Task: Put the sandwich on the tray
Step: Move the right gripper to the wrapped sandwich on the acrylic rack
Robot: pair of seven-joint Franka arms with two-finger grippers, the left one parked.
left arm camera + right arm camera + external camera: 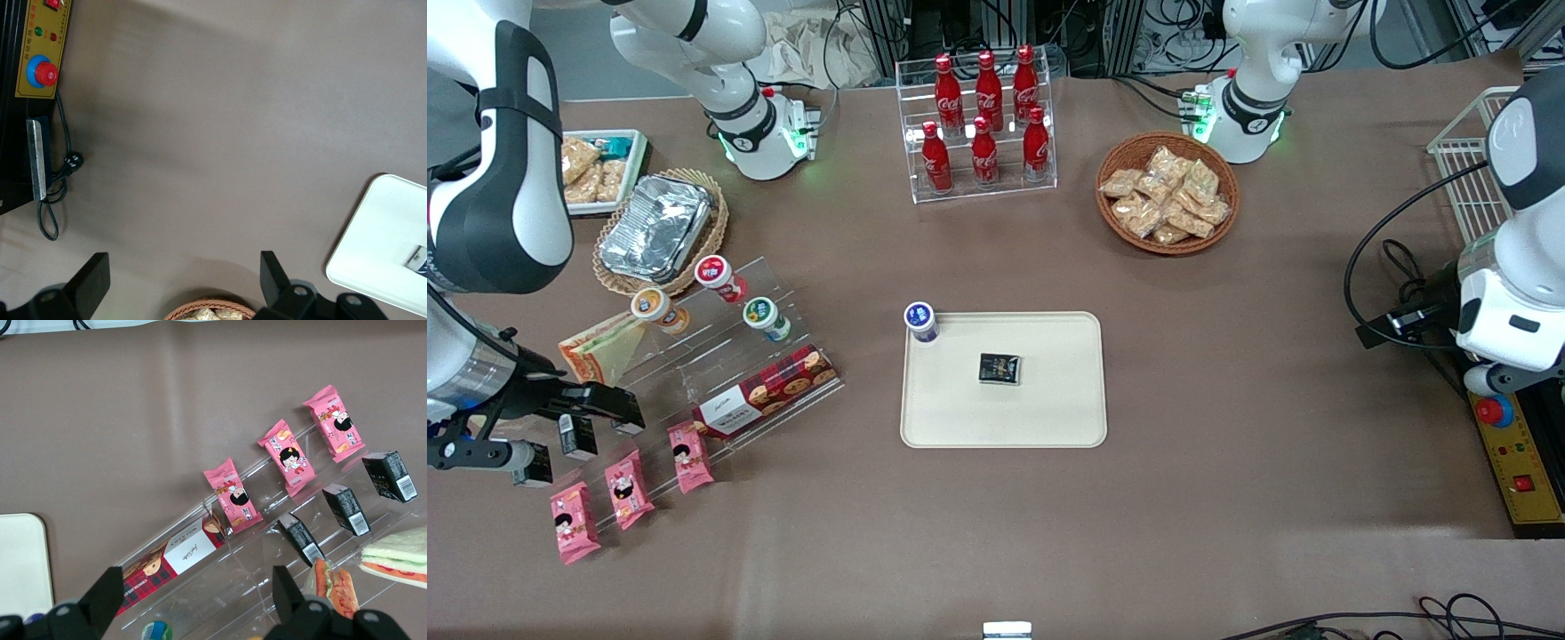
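Observation:
The sandwich (399,558), a clear-wrapped wedge of white bread with a green and red-orange stripe, lies on the clear stepped shelf (247,587); the arm hides it in the front view. My right gripper (198,608) is open and empty, hovering above that shelf (720,356) beside the sandwich, toward the working arm's end of the table (618,411). The cream tray (1049,391) lies flat at the table's middle, well apart from the gripper. Its corner shows in the right wrist view (23,560) and the left wrist view (387,240).
On the tray sit a small black packet (999,368) and a blue-lidded can (920,322). The shelf also holds a yellowish wedge (605,347), a plaid cookie box (769,391), three cans, black packets (347,510) and pink packets (627,489). A foil container (656,227) lies farther back.

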